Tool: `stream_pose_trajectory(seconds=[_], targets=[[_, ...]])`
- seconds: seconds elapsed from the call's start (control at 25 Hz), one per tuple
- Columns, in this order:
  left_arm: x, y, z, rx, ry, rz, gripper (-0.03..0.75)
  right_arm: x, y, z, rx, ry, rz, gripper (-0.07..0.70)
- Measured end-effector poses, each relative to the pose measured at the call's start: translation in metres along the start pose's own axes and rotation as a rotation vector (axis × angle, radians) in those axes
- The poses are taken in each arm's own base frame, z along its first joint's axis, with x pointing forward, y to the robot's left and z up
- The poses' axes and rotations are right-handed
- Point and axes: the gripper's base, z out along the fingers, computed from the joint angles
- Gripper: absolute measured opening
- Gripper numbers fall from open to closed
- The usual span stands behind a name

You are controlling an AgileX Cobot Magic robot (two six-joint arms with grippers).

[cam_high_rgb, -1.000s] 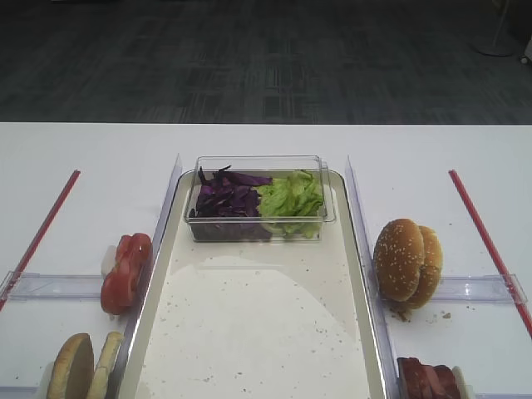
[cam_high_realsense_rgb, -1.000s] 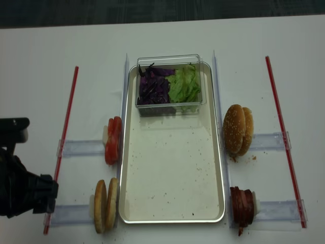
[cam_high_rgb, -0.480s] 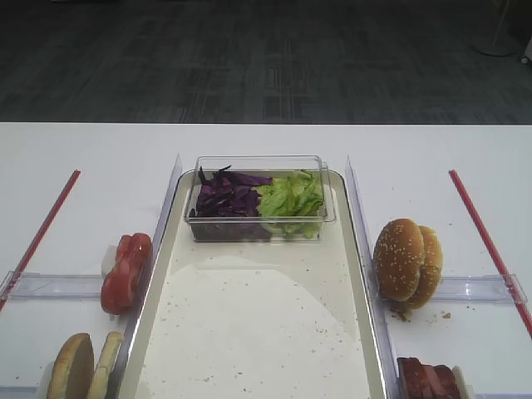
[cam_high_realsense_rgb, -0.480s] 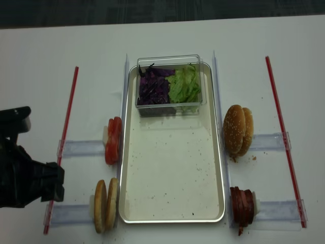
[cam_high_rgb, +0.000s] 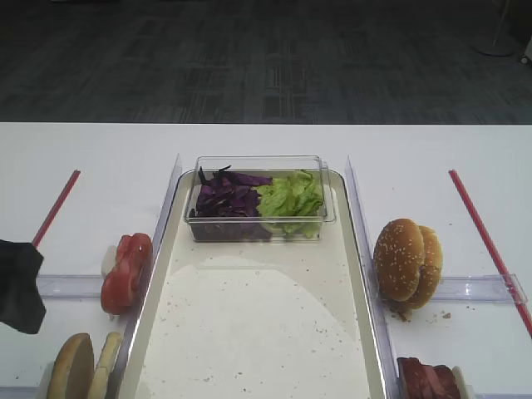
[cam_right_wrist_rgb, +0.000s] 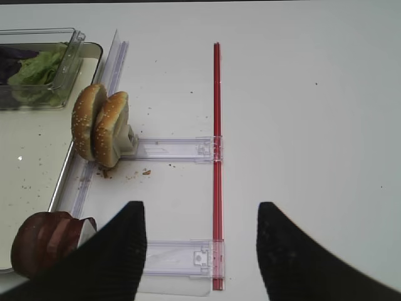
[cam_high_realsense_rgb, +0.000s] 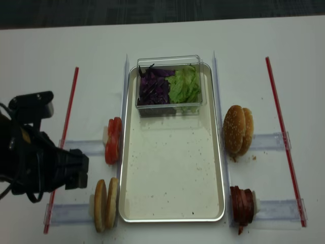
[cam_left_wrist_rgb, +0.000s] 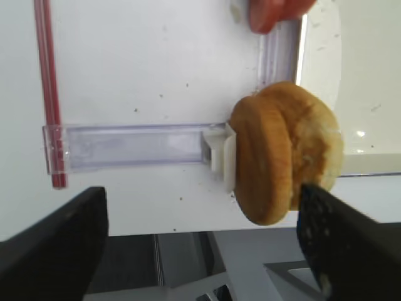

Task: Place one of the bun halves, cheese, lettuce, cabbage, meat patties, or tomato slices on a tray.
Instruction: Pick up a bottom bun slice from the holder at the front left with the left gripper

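In the front high view, the tray (cam_high_rgb: 249, 332) lies in the middle of the white worktop (cam_high_rgb: 100, 158). A clear tub (cam_high_rgb: 259, 198) with cabbage (cam_high_rgb: 224, 198) and lettuce (cam_high_rgb: 289, 198) sits at its far end. The tomato slices (cam_high_rgb: 126, 271) stand just left of the tray.

In the right wrist view, the right gripper (cam_right_wrist_rgb: 202, 248) has its fingers (cam_right_wrist_rgb: 122, 251) spread apart over bare worktop, near the meat patties (cam_right_wrist_rgb: 44, 241).

In the left wrist view, the left gripper (cam_left_wrist_rgb: 200, 251) has fingers (cam_left_wrist_rgb: 56, 244) spread wide, and the bun halves (cam_left_wrist_rgb: 285, 153) stand upright between them, probably untouched.

In the overhead view, the left arm (cam_high_realsense_rgb: 35, 162) hangs just left of these buns.
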Motion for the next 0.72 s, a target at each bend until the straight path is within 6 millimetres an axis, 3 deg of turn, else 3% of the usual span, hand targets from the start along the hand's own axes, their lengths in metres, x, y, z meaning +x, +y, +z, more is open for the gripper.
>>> stream_pose_trajectory(seconds=[0.4, 0.72], targets=[[-0.005, -0.064, 0.021, -0.047, 0.094, 0.115, 0.565, 0.0, 0.0, 0.0, 0.0, 0.0, 0.0, 0.427], [-0.012, -0.11, 0.023, -0.043, 0.076, 0.188, 0.565, 0.0, 0.0, 0.0, 0.0, 0.0, 0.0, 0.427]])
